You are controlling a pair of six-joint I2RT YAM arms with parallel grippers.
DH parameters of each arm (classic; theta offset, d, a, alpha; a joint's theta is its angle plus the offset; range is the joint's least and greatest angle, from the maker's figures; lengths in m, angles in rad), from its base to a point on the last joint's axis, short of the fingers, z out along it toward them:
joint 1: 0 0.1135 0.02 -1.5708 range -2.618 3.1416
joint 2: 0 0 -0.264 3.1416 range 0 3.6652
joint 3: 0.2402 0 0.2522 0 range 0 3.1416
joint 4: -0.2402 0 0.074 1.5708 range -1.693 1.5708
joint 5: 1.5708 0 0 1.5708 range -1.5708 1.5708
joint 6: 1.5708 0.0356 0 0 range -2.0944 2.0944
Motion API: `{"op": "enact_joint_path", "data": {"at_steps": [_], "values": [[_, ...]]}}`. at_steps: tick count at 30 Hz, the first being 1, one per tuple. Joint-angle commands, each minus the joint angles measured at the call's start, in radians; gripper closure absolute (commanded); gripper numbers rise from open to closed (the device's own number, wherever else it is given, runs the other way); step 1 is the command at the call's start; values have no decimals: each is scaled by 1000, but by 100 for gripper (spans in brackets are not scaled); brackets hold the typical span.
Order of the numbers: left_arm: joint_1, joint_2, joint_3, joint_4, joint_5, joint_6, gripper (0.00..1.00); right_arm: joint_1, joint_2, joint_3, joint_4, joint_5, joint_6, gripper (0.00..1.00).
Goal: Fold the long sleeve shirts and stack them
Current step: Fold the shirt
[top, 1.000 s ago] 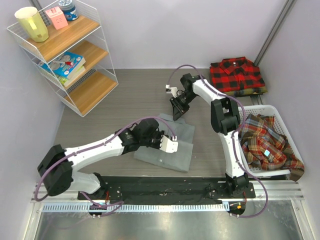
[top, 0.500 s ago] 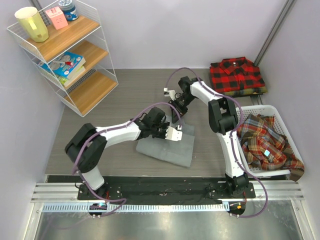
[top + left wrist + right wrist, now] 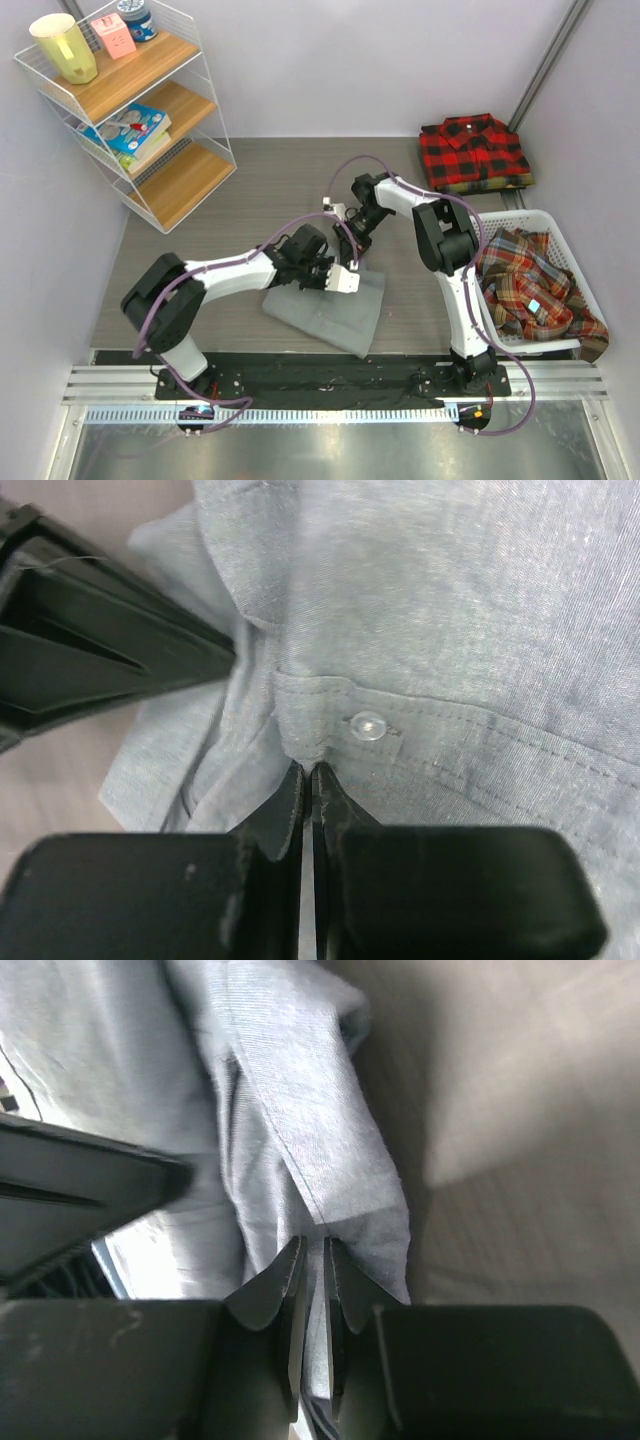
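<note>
We see the left end effector (image 3: 308, 772) and right end effector (image 3: 312, 1248) each clenched on the folded grey shirt (image 3: 335, 312).

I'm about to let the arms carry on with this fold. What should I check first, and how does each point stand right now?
1. Hold of left gripper on grey shirt: ok, pinching cloth beside a button.
2. Hold of right gripper on it: ok, pinching a folded edge.
3. Gap between the grippers: cannot tell, very close.
4. Shirt lying flat: not ok, bunched at the grippers.
5. Folded red-and-black checked shirt at far right: ok.
</note>
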Motion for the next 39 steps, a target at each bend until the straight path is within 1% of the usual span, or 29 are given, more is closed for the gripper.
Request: {"op": "enact_joint_path", "data": {"at_steps": [1, 5, 9, 15, 22, 28, 32, 39], "values": [[-47, -142, -58, -120, 64, -68, 98, 10, -104, -22, 11, 32, -2, 82], [-61, -159, -55, -159, 58, -76, 99, -4, -90, 46, -6, 106, -9, 82], [-57, -152, -26, -162, 31, -60, 99, -5, -73, 88, -51, 111, -26, 82], [-54, -127, 63, -199, 41, -68, 99, -2, -53, 87, -51, 98, -32, 82], [-26, -70, 137, -213, 39, -31, 99, -1, -9, 59, -39, 84, -35, 82], [0, -29, 180, -188, 33, 22, 99, -1, -10, 68, -39, 89, -43, 82], [23, 5, 226, -183, 34, 38, 99, 1, -9, 68, -39, 84, -46, 82], [46, 48, 264, -170, 44, 67, 99, 1, -7, 68, -42, 78, -54, 82]]}}
